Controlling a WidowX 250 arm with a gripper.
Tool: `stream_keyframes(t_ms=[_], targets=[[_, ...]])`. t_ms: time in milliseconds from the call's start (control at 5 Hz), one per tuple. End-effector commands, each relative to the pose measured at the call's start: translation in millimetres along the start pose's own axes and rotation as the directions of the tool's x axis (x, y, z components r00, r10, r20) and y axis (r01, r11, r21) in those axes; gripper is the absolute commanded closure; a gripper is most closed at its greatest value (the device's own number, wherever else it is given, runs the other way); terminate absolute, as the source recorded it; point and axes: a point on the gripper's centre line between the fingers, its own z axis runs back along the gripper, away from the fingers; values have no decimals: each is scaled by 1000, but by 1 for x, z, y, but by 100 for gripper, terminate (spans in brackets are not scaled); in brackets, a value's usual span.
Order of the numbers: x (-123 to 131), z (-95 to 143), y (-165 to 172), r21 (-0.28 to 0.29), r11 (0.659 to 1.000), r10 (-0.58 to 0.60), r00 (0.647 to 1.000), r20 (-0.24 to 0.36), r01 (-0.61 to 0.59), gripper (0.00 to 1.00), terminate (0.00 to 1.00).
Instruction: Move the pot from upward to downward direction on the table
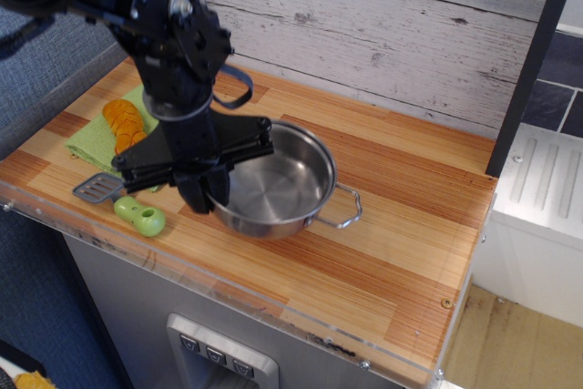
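Note:
The shiny steel pot [278,184] rests near the middle-front of the wood-grain table [410,243], with one wire loop handle [339,209] pointing right. My black gripper [202,193] comes down over the pot's left rim and appears shut on it; its fingertips are visible at the rim. The pot's left handle is hidden by the gripper.
A green cloth [98,138] with an orange plush toy [126,120] lies at the left, partly behind the arm. A green-handled spatula [127,209] sits by the front-left edge, close to the gripper. A white plank wall [392,25] backs the table.

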Motion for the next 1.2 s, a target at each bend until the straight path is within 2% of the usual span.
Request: stream_keyframes(t_ms=[0,200,400,600,800,1000], targets=[[9,-6,20,40,999,-4,1000,15,3,100,0],[9,-13,24,63,998,-24,1000,-10,24,100,0],[10,-23,27,56,998,-35,999,-35,37,100,0],[8,-32,31,54,997,-41,995,-96,46,100,0],[8,-31,30,55,998,-2,991,-132,9,0,0],[8,-27,29,79,997,21,994,-112,-12,0,0]])
